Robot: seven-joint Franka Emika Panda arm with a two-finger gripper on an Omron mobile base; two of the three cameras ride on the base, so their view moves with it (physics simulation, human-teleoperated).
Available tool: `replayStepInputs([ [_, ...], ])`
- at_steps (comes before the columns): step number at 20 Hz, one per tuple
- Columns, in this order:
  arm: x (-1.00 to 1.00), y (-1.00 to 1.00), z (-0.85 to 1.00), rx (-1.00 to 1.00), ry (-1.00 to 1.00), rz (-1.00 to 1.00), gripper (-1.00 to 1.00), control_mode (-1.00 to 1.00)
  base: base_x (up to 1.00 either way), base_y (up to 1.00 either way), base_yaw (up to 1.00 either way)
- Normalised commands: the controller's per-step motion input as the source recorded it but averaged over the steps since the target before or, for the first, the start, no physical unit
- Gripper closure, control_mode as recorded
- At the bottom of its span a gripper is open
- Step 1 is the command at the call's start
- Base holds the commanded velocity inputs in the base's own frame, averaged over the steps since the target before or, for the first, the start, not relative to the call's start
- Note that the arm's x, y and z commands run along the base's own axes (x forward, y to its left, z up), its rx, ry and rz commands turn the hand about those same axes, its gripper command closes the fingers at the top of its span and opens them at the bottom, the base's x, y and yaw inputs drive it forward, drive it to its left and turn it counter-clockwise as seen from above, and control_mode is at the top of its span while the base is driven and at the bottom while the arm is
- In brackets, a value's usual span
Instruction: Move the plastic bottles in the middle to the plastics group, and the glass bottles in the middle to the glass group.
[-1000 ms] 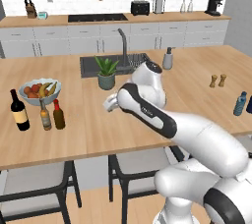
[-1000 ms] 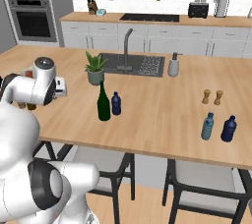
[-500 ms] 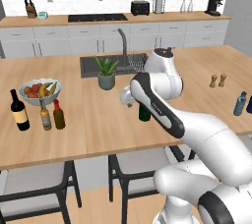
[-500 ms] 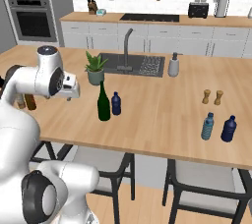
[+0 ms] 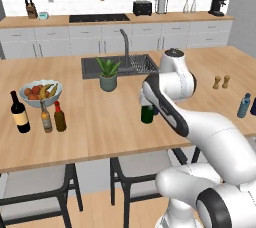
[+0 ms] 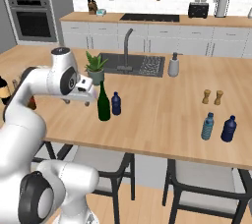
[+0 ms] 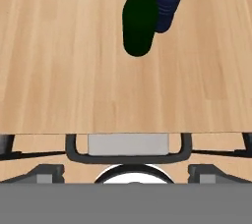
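The arm has swung from the glass group toward the tall dark green wine bottle [image 7: 139,16] at twelve o'clock, likely next; jaws' state I cannot tell.

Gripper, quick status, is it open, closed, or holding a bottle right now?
Gripper: cannot be told whether open or closed. It holds nothing that can be seen and sits beside the tall dark green glass wine bottle, apart from it.

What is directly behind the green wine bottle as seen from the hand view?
The small deep-blue bottle stands just behind the green wine bottle, which covers its left edge. Bare wooden counter lies all around. The deep-blue bottle's base is in view.
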Motion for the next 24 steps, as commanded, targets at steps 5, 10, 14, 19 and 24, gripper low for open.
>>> replayStepInputs([
  [5, 0.38, -0.09, -0.14, -0.01, 0.0, -0.03, -1.0, -1.0, 0.0, 0.0, 0.0],
  [10, 0.41, -0.15, -0.07, -0.03, -0.01, -0.05, -1.0, -1.0, 0.0, 0.0, 0.0],
  [14, 0.53, -0.18, -0.18, -0.02, -0.06, -0.02, -1.0, -1.0, 0.0, 0.0, 0.0],
  [19, 0.52, -0.07, -0.2, 0.0, -0.1, 0.0, -1.0, -1.0, 0.0, 0.0, 0.0],
  [24, 0.32, -0.01, -0.2, 0.0, -0.07, 0.01, -1.0, -1.0, 0.0, 0.0, 0.0],
])
